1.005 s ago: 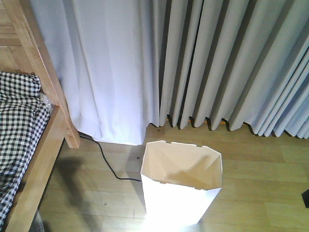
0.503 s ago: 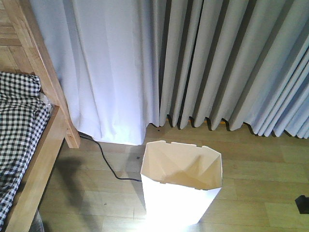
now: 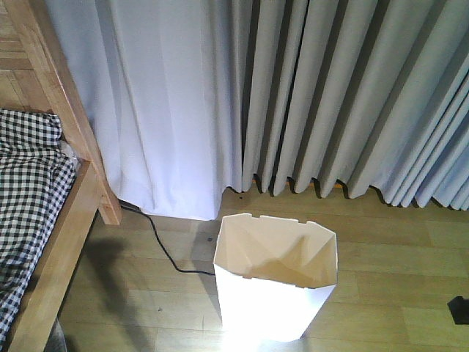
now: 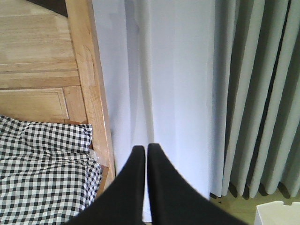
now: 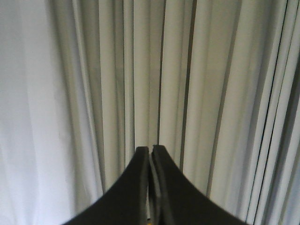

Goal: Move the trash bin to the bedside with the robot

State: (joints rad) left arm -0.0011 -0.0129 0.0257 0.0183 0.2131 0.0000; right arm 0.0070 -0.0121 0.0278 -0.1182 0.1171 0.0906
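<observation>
White trash bin (image 3: 275, 293) near bedside (image 3: 51, 242)

Left hand (image 4: 146, 149) fingers pressed together, empty; right hand (image 5: 150, 150) likewise closed, empty, both held level

Your front view looks down from above toward the far curtain (image 3: 293, 95). Both wrist views face it closer; the left also shares the bed (image 4: 42, 173).

Trash bin (image 3: 275, 282): one in front of me
Bed (image 3: 44, 220): one
Floor cable (image 3: 165, 253): one
My jaws: two pairs, both pressed together
</observation>
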